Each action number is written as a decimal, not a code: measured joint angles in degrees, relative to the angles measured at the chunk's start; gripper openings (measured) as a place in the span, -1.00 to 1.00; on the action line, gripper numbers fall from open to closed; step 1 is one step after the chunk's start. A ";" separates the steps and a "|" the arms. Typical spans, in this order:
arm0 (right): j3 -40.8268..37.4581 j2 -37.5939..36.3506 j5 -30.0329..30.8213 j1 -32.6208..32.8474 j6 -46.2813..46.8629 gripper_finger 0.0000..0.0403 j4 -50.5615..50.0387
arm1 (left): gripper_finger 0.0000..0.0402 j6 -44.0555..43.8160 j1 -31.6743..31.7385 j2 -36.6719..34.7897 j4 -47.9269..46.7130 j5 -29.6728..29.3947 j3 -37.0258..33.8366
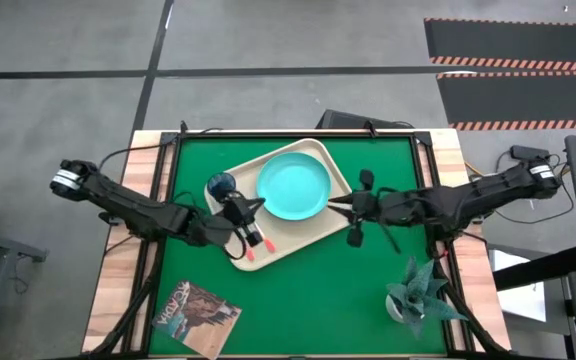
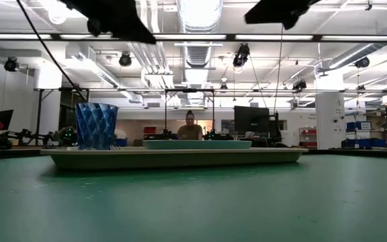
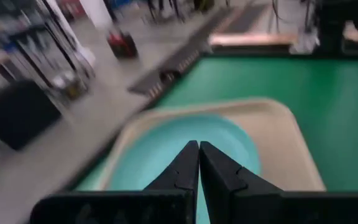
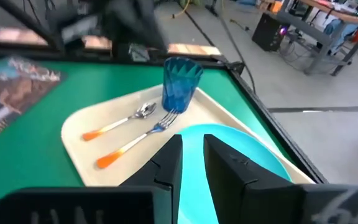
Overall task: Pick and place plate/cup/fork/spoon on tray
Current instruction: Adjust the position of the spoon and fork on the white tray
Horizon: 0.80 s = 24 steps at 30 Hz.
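Gleaming turquoise plate [image 1: 294, 187]; ribbed blue cup [image 4: 181, 83]

The cup [image 2: 97, 126] and the plate [image 2: 197, 144] rest on the tray [image 2: 173, 158]

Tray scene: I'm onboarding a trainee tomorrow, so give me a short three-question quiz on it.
1. True or false: the plate lies on the tray.
2. What stands nearest the cup: A) the fork and spoon, B) the potted plant, C) the magazine?
3. The left tool has its fingers ____.

Key: 1 true; 2 A; 3 shut.
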 joint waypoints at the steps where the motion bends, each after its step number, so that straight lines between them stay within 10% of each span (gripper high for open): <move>1: 0.94 1.80 0.00 0.00 -0.21 -0.72 -0.02 | -1.00 2.73 0.02 -0.90 1.58 -0.97 -0.20; 16: 20.11 27.34 -0.91 -2.87 -1.89 -0.96 -7.14 | -1.00 34.75 0.04 -5.66 23.73 -1.86 -0.58; 24: 27.64 37.24 -14.75 -6.76 -1.65 -0.96 -8.83 | -1.00 35.60 -0.14 -7.26 21.70 -2.23 -2.78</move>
